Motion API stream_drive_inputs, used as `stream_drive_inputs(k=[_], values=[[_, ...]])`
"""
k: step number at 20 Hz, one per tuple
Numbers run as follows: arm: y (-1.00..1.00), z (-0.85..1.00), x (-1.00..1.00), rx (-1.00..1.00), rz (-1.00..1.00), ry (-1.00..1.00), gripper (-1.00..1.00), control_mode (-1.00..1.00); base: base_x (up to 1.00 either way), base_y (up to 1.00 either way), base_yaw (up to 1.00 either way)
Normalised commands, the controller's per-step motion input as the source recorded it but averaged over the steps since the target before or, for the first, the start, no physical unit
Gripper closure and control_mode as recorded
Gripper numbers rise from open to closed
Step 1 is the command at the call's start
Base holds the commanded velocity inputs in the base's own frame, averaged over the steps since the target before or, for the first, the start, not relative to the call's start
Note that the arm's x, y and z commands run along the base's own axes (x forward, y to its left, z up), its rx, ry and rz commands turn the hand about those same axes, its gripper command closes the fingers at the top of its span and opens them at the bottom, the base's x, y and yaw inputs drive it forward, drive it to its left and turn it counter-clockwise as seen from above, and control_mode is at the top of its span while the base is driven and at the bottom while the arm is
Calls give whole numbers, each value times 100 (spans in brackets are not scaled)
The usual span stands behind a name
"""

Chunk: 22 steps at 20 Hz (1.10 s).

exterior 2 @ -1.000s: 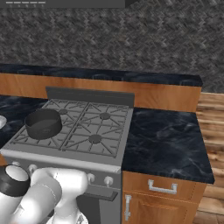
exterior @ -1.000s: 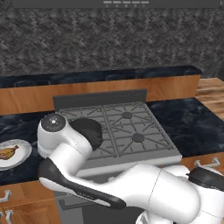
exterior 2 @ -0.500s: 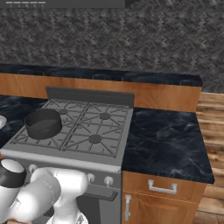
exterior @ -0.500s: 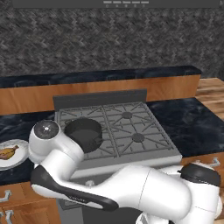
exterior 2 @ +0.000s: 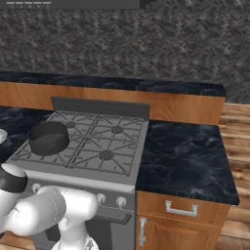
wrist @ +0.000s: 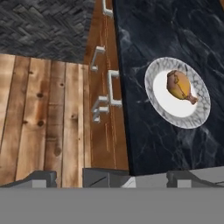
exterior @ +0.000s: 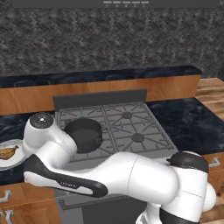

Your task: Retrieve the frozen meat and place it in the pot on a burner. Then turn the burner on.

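Reaching for the meat: I am in the first step, the fetch; nothing has been lifted and the burner work waits.
Frozen meat (wrist: 180, 86): it lies on a white plate (wrist: 156, 100) on the dark bench (wrist: 144, 39), tapered end pointing away from the cabinet edge. From the left base view the same chunk (exterior: 8, 153) sits on the plate (exterior: 16, 161) at the far left, beside the stove (exterior: 144, 127).
Pot (exterior: 84, 134): it stands on the near left grate of the stove, and looks bare inside; from the right base view it (exterior 2: 48, 137) is on the same corner.
Burner (exterior 2: 106, 155): the open caps show no flame that I can see; the one under the pot is hidden by it.
Claw: my jaws stand spread wide, gripping nothing and touching nothing. The hand camera looks down on plate and meat from above, well apart from both.
Arm: my elbow is bent low in front of the stove, forearm swung out toward the plate side.
Next move, as I judge it: centre over the chunk, line the jaws across its thick body instead of the thin end, then descend until the tips straddle it just above the plate.
Risk: the glossy piece may slide on the plate if I close off-centre.
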Motion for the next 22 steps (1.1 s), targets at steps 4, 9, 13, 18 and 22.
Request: stream_drive_inputs(k=[4, 9, 13, 18, 22], values=[[1, -17, 17, 0, 0, -1, -100, -100, 0, 0, 0], [0, -15, 23, 0, 0, -1, -100, -100, 0, 0, 0], [0, -3, 27, 0, 0, 0, -100, -100, 0, 0, 0], [2, 0, 26, 0, 0, 0, -100, -100, 0, 0, 0], [12, 0, 29, 0, 0, 0, -100, -100, 0, 0, 0]])
